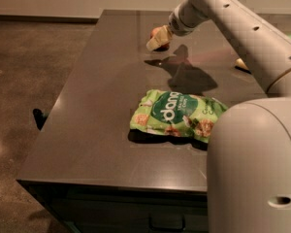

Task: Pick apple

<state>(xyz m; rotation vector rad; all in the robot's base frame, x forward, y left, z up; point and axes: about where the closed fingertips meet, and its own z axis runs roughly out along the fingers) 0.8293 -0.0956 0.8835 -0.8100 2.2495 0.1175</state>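
Robot body (254,169): pale rounded housing, nearest the camera, well to the near right of the pincer (154,42).
Desk (92,130): dark, glossy top that carries all the items listed. Its near edge is well short of the pincer.
Snack bag (177,115): green, lying flat on the desk, well apart from the pincer on its near side and slightly right. Its printed face is up.
Arm shadow (186,74): dark patch on the desk between the snack bag and the pincer.
Pale block (241,64): yellowish. Only a sliver shows past the arm (242,28), to the right of the pincer and well apart from it.
Pincer position: low over the far part of the desk, reaching in from the upper right and slanting down to the left.
Pincer state: cannot tell whether released, clenched or grasping.
Apple (158,32): right at the pincer, just behind its tip and largely covered by it. A reddish rounded part shows.
Apple orientation: the stem is not visible, so its pointing cannot be told. The visible part is round and shows no long axis.
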